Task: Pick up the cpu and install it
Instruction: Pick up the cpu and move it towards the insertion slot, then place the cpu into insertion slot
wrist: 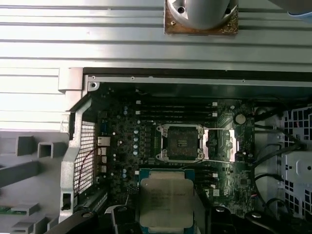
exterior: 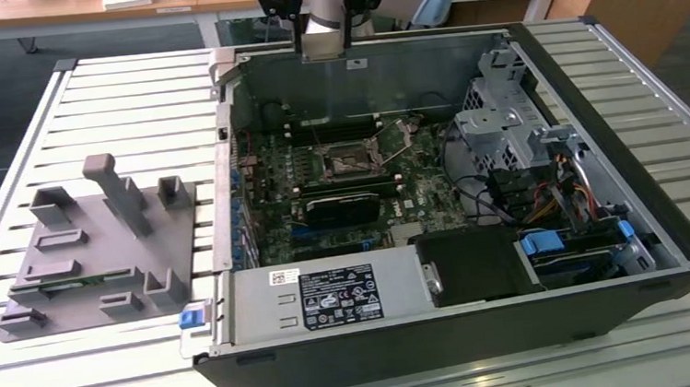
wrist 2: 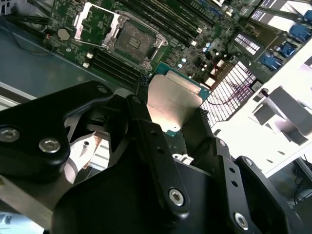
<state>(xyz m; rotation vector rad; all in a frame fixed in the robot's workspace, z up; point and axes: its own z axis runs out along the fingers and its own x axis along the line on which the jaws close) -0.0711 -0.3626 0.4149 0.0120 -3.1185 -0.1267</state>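
In both wrist views the pincer [wrist 2: 173, 111] is clamped on the cpu [wrist: 165, 202], a black finger [wrist 2: 146, 129] at each side, holding it over the motherboard [wrist: 122, 146] near the open socket [wrist: 179, 142]. The exterior view takes in the whole computer case [exterior: 650, 225] lying open on the slatted worktop [exterior: 128, 100]. Inside it are the board, a power supply [exterior: 328, 296] and cables [exterior: 494, 202]. A grey fixture [exterior: 91, 255] stands beside the case at the exterior view's left.
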